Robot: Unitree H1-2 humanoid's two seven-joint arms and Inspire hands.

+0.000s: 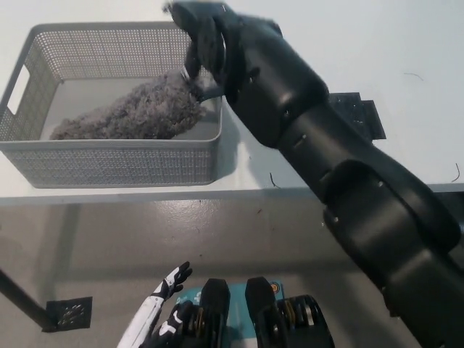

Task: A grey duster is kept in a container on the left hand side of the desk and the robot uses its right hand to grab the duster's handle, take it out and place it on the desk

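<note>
Place: probably a lab or test room, though little of it shows.
Desk: plain white desk [406,43] with a straight front edge.
Storage: grey perforated plastic container [116,29] near the desk's left end.
Floor: smooth grey floor [290,239], a dark patterned plate [69,313] set in it, beside a thin dark leg [18,301].

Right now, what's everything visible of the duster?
The grey duster has a fluffy, fibrous head lying slantwise on the floor of the grey mesh basket, thick end toward its right wall. Only a short stub of smooth grey handle shows there; the rest is hidden under the black right hand. That hand does not grip it.
</note>
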